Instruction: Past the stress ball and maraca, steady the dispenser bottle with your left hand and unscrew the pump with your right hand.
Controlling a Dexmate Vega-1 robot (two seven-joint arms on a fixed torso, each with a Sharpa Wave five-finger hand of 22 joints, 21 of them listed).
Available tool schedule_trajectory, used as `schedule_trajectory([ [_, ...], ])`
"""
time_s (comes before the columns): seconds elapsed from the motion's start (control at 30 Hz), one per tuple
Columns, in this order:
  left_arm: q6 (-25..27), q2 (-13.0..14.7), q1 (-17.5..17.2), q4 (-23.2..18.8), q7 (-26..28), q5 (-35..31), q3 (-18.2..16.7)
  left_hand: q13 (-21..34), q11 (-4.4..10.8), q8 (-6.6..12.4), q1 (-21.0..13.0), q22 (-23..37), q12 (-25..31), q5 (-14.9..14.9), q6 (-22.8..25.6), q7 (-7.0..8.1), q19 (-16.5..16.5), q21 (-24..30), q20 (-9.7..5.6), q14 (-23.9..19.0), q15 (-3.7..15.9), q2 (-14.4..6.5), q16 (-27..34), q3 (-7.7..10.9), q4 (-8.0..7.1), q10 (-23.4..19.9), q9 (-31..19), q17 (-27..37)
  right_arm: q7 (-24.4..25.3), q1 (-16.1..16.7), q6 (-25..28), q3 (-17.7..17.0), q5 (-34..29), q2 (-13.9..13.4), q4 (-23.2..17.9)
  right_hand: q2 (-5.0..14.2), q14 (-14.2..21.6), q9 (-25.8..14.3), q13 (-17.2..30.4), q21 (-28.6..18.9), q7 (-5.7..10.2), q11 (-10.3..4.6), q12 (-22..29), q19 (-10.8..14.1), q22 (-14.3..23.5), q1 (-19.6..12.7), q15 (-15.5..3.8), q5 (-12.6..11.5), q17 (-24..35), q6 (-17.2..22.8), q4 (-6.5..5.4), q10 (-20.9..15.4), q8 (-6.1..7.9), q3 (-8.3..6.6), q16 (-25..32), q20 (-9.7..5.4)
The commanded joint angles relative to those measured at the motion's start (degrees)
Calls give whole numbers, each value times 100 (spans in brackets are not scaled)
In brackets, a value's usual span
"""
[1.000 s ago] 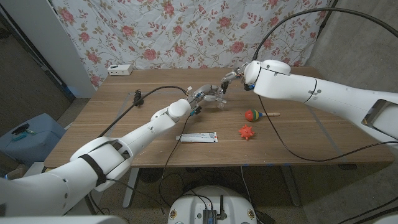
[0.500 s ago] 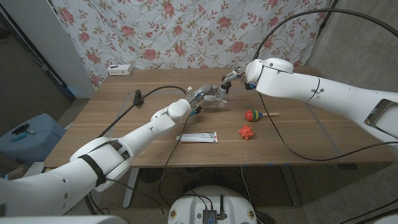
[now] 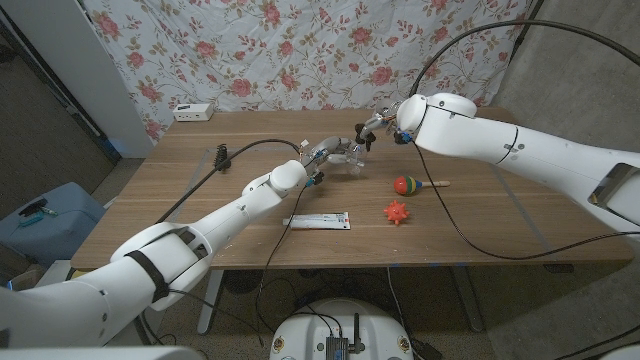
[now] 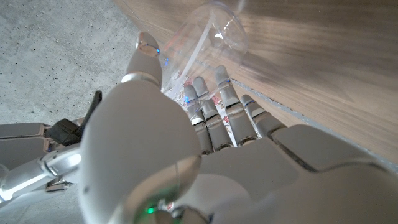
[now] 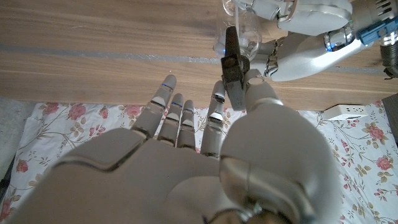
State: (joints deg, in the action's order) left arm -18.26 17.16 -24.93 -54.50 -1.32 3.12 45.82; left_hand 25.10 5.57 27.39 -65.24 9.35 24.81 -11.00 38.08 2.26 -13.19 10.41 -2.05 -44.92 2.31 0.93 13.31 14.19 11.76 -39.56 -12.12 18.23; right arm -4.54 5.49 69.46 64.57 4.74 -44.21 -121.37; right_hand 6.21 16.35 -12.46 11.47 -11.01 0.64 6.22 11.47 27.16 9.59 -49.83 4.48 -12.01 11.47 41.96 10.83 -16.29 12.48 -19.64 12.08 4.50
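Toward the far middle of the desk (image 3: 200, 215), at about 12 o'clock from the desk's centre, you have the dispenser bottle (image 3: 345, 158) gripped by your left robot hand (image 3: 325, 155); the left wrist view shows those fingers (image 4: 214, 109) wrapped round its clear plastic wall. The bottle (image 4: 208, 37) is transparent with faint printing on it, and in the right wrist view its clear body (image 5: 239, 25) sits against the wood with the left robot hand's fingers on it. Your right robot hand (image 3: 378, 128) hangs just beside the bottle's top, at roughly 1 o'clock from it; its fingers (image 5: 168, 106) are spread and straight, while its thumb lies against a dark pump piece (image 5: 232, 59), so I cannot tell whether it grips that piece or merely touches it. At 4 o'clock from the bottle lies the maraca (image 3: 408, 184), green, red and yellow with a wooden handle, and nearer you at 5 o'clock the orange spiky stress ball (image 3: 397, 212); both are apart from the bottle. A flat white packet (image 3: 318, 220) lies at 6 o'clock, near your left forearm. Bare wood stretches between the bottle and the far edge, where a white box (image 3: 192, 112) sits at the 10 o'clock corner, and a black cable (image 3: 225, 160) trails over the left side. The right half of the desk beyond the maraca is open wood to its edge.
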Motion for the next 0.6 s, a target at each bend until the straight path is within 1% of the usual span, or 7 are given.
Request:
schedule_trajectory([
  [0.03, 29, 19, -31, -57, -13, 16, -10, 443, 231, 89, 281, 2, 16, -19, 443, 81, 8, 2, -469, -328, 783, -756, 27, 376, -343, -296, -13, 18, 23, 286, -245, -333, 10, -50, -3, 26, 7, -11, 11, 12, 69, -76, -15, 5, 20, -193, -73, 43, -6, 26, 4, -19, -10, -103, -12, -67],
  [0.2, 46, 28, -43, -82, -33, 25, -11, 445, 228, 88, 290, 2, 18, -18, 441, 75, 6, 2, -469, -335, 785, -757, 26, 378, -345, -305, -13, 16, 18, 389, -327, -449, 6, -66, -18, 41, -3, -11, 12, 7, 129, -95, -17, 7, 19, -370, -97, 53, -6, 21, 13, -6, -10, -170, -13, -87],
  [0.23, 39, 25, -43, -73, -32, 27, -12, 446, 230, 84, 291, 2, 17, -18, 430, 54, 8, 1, -466, -333, 783, -757, 23, 380, -343, -305, -13, 13, 14, 436, -381, -510, 35, -71, -7, 40, -3, -11, 12, 6, 139, -99, -17, 6, 19, -397, -100, 55, -6, 18, 14, -6, -11, -179, -13, -87],
  [0.4, 35, 20, -35, -58, -53, 36, -12, 446, 230, 90, 292, 1, 20, -18, 445, 76, 7, 1, -471, -338, 790, -756, 27, 381, -340, -317, -12, 18, 17, 545, -471, -635, 43, -51, 41, 26, -20, -11, 14, 9, 301, -130, -16, -18, 20, -601, -117, 71, -5, 50, 12, 4, 3, -239, -14, -94],
  [0.5, 25, 8, -20, -23, -80, 47, -9, 447, 230, 87, 294, 1, 15, -18, 436, 76, 8, 0, -465, -337, 783, -755, 25, 382, -338, -309, -12, 17, 25, 625, -561, -734, 66, -43, 74, 19, -52, -11, 15, 22, 399, -177, -20, -74, 21, -729, -127, 85, -1, 56, -2, 25, 5, -270, -18, -96],
  [0.57, 8, -4, -5, 13, -97, 53, -5, 448, 233, 86, 295, 0, 16, -18, 434, 75, 11, -1, -463, -330, 780, -761, 26, 382, -340, -311, -12, 23, 12, 660, -607, -784, 79, -38, 98, 20, -60, -12, 16, 21, 426, -190, -20, -78, 21, -752, -131, 88, 1, 61, -6, 28, 7, -275, -19, -96],
  [0.6, 1, -9, 2, 28, -101, 53, -3, 449, 229, 87, 293, 0, 14, -18, 438, 77, 10, -1, -465, -333, 782, -758, 25, 383, -337, -307, -12, 21, 15, 687, -657, -812, 80, -43, 113, 21, -62, -12, 16, 19, 479, -199, -20, -81, 21, -782, -132, 92, 3, 87, -12, 31, 17, -282, -17, -103],
])
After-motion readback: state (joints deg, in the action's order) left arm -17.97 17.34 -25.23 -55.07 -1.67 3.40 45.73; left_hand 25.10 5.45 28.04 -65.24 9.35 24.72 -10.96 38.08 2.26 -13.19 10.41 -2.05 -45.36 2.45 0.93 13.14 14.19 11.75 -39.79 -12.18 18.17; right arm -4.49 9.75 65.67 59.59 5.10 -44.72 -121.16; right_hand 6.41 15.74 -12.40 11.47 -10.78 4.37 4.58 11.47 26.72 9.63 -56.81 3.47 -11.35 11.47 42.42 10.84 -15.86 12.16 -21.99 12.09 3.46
